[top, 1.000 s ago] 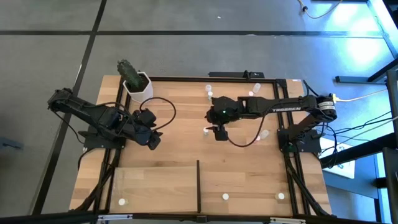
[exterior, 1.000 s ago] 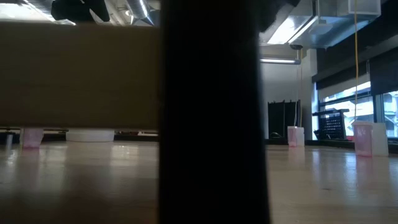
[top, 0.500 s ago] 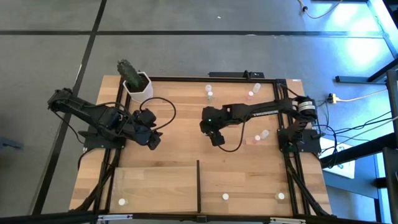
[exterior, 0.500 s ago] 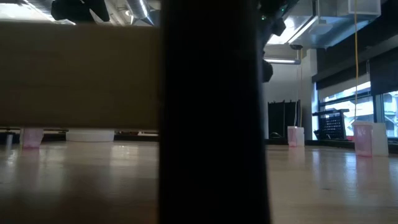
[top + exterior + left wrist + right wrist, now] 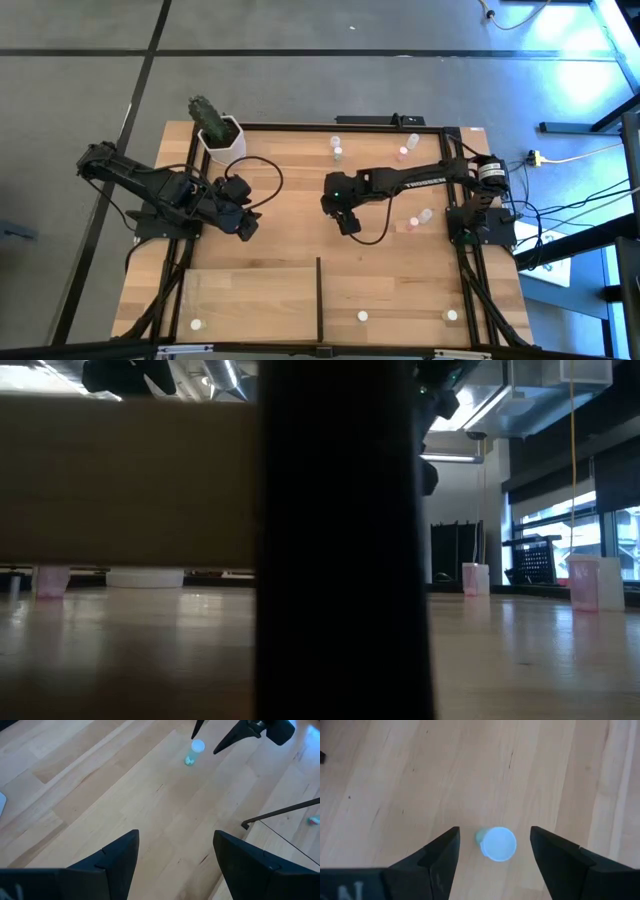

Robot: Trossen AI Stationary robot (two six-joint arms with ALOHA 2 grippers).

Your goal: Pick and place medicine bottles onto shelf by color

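right gripper: arm stretched left to table middle, pointing down, fingers wide, straddling green bottle, not gripping | left gripper: left side, high, fingers wide, empty

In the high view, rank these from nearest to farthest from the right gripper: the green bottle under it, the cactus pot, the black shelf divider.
From the right gripper, which is open:
1. Green bottle, upright on the table, directly between the fingers.
2. Black shelf divider, toward the table's near edge, slightly to the left.
3. Cactus pot, at the far left corner.
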